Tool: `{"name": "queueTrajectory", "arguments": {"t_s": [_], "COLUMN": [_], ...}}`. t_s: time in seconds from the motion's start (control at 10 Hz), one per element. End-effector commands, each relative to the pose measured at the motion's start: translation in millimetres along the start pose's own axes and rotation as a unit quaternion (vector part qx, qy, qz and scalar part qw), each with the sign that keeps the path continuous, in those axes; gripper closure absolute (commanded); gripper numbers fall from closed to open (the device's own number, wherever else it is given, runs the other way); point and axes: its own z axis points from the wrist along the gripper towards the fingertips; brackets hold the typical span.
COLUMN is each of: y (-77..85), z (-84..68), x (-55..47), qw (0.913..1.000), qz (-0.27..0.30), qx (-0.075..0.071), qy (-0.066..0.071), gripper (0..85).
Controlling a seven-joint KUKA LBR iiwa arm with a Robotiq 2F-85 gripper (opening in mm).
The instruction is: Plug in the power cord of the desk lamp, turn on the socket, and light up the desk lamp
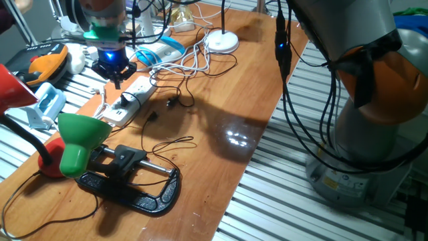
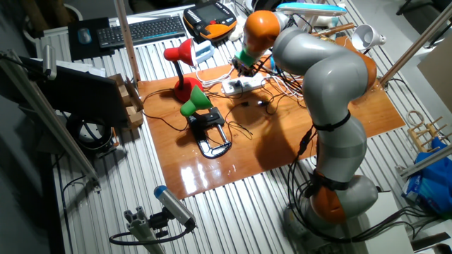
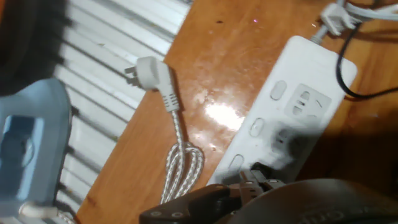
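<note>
Socket (image 1: 132, 100) in one fixed view lies at the table's (image 1: 221, 100) far left, long axis running near-left to far-right, gripper (image 1: 115, 69) hanging above its nearer half, green lamp (image 1: 79, 138) nearer; in the other fixed view the socket (image 2: 242, 85) lies crosswise under the arm. Hand view shows the socket (image 3: 292, 112) slanting from bottom centre to upper right, a loose white plug (image 3: 155, 76) left of it; the fingers are closed.
</note>
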Motion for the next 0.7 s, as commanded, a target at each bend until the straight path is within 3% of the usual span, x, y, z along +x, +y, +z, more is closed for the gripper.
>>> {"name": "queueTrajectory", "arguments": {"t_s": [0.0, 0.2, 0.6], "y": [0.8, 1.2, 2.8], "z": [0.1, 1.0, 4.7], "x": [0.2, -0.6, -1.8], "qw": [0.9968, 0.9912, 0.9686], "qz": [-0.080, -0.132, -0.248], "qx": [-0.005, -0.003, -0.006], "qy": [0.007, 0.007, 0.011], "gripper": [85.0, 85.0, 85.0]}}
